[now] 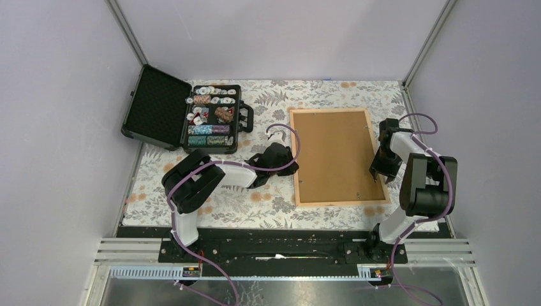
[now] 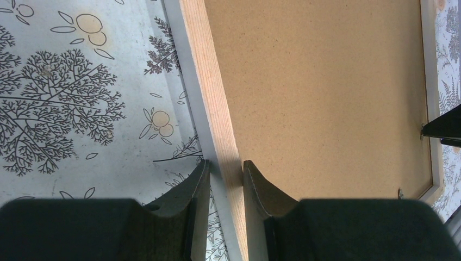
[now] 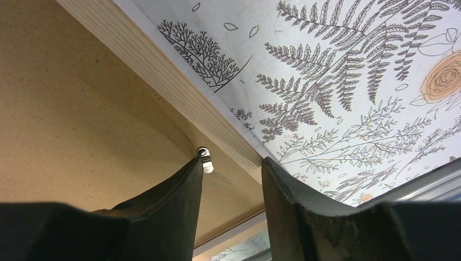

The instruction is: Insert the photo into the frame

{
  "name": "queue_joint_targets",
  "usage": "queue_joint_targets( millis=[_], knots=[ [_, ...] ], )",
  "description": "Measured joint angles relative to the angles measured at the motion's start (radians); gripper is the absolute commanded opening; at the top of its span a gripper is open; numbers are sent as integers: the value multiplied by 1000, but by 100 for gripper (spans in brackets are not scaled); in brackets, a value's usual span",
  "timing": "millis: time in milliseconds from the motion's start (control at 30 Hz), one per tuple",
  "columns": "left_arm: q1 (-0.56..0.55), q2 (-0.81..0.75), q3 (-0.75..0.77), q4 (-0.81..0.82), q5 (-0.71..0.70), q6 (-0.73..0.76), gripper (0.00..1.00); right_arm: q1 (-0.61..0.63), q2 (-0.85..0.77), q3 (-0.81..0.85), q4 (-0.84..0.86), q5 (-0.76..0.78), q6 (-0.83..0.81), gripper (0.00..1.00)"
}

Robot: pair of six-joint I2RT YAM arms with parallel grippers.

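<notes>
Currently the frame is lying flat at the right centre of the overhead view, holding a brown backing board on the floral bench. The left fingers are clamping its left rail. The right fingers are standing apart astride its right rail, one touching a small metal tab, and an open case of poker chips is sitting at upper left.

The floral table holds two things. The frame lies back-up near its right edge, an open chip case at its far left corner.
</notes>
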Motion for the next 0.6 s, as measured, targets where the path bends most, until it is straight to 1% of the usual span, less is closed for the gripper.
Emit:
queue_joint_targets(
  millis=[167, 367, 433, 467, 600],
  knots=[
    [0, 0, 0, 0, 0, 0, 0, 0, -1, -1, -3, 16, -5, 38],
    [0, 0, 0, 0, 0, 0, 0, 0, -1, -1, -8, 37, -7, 34],
    [0, 0, 0, 0, 0, 0, 0, 0, -1, -1, -8, 40, -8, 35],
    [0, 0, 0, 0, 0, 0, 0, 0, -1, -1, -9, 40, -8, 38],
    [0, 0, 0, 0, 0, 0, 0, 1, -1, -1, -6, 27, -8, 46]
  ],
)
